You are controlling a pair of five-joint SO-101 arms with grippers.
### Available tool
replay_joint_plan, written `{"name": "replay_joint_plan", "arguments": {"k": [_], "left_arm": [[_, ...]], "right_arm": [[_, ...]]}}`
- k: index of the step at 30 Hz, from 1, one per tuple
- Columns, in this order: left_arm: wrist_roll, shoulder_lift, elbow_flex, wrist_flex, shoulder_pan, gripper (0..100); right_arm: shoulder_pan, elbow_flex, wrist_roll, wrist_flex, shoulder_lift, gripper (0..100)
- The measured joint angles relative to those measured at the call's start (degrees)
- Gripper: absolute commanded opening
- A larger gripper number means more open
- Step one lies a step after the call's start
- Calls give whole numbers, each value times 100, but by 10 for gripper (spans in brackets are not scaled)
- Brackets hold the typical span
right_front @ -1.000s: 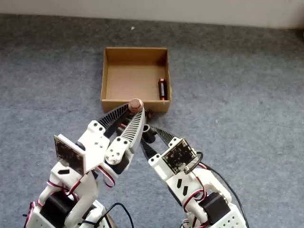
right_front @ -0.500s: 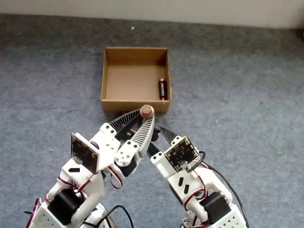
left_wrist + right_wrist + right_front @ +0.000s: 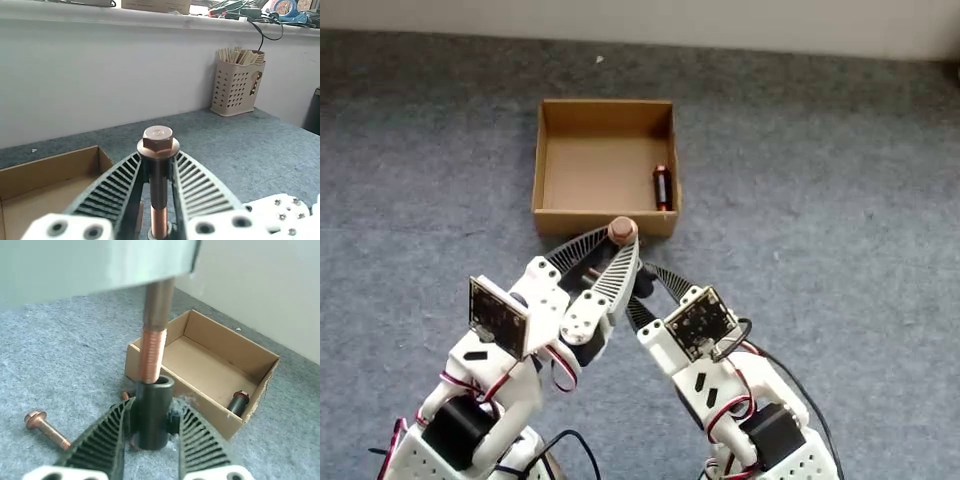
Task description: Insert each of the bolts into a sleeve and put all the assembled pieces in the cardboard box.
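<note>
The grey carpet (image 3: 840, 200) is lit brightly and evenly; shadows beside the cardboard box (image 3: 605, 108) are rendered soft and faint.

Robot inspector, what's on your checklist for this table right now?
Surface: grey carpet covering the table.
Job's things: upright bolt, its threaded end at the mouth of the sleeve. One assembled piece lies inside the cardboard box. A loose bolt lies on the carpet.
Clutter: a basket of sticks by the wall.
Claws: left claw shut on the bolt; right claw shut on the sleeve.
Cables: wires looped on the arms.
Surroundings: white wall behind the table.
</note>
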Motion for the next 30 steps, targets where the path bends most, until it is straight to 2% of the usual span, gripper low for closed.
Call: {"name": "replay_joint_plan", "arguments": {"k": [26, 30], "left_arm": [[18, -114, 229, -246, 70, 6], [18, -114, 97, -281, 70, 7]], "right_arm": [[-9, -273, 9, 9, 0, 5], [-9, -273, 18, -422, 9, 5]]}}
